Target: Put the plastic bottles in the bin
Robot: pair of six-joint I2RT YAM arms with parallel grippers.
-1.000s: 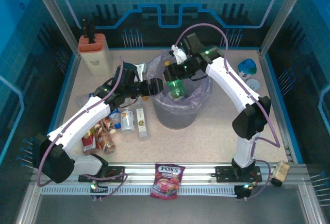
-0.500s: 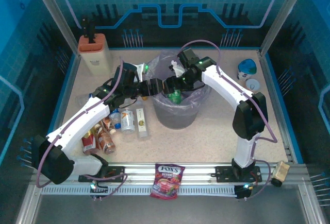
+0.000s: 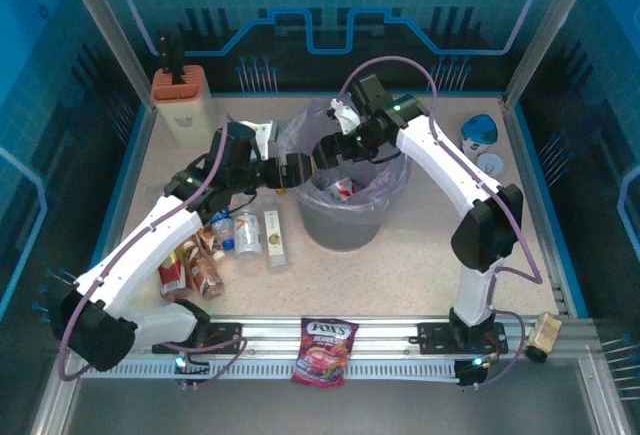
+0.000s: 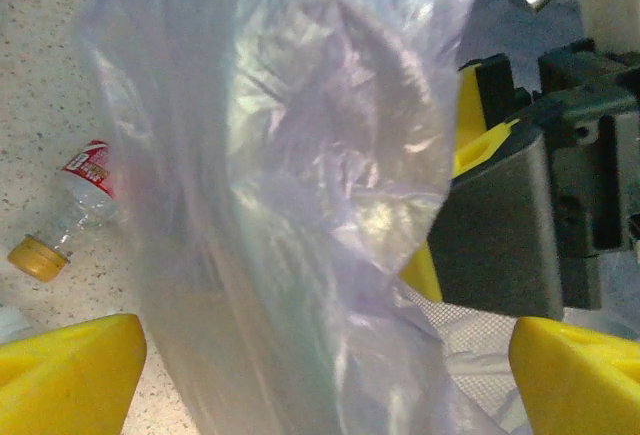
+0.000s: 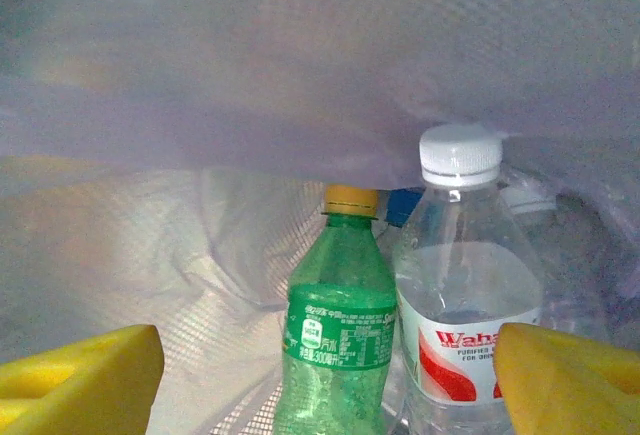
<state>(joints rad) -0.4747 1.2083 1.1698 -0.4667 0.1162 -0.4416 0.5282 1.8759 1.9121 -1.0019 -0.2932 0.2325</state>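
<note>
Now we open the right gripper (image 3: 328,148) — the green bottle (image 5: 338,345) has dropped into the bin (image 3: 340,225) — left gripper (image 3: 296,169) open too.

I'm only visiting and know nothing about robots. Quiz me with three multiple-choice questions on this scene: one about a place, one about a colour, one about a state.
1. Where is the green bottle?
A) lying beside the bin
B) standing inside the bin
C) balanced on the bin's rim

2. What colour is the cap of the clear bottle next to it?
A) white
B) black
C) green

3. How is the right end effector?
A) shut on the green bottle
B) shut on nothing
C) open, holding nothing

Answers:
1 B: the purplish liner surrounds it in the right wrist view.
2 A: the cap is plainly white.
3 C: its yellow fingers stand far apart, gripping nothing.
</note>
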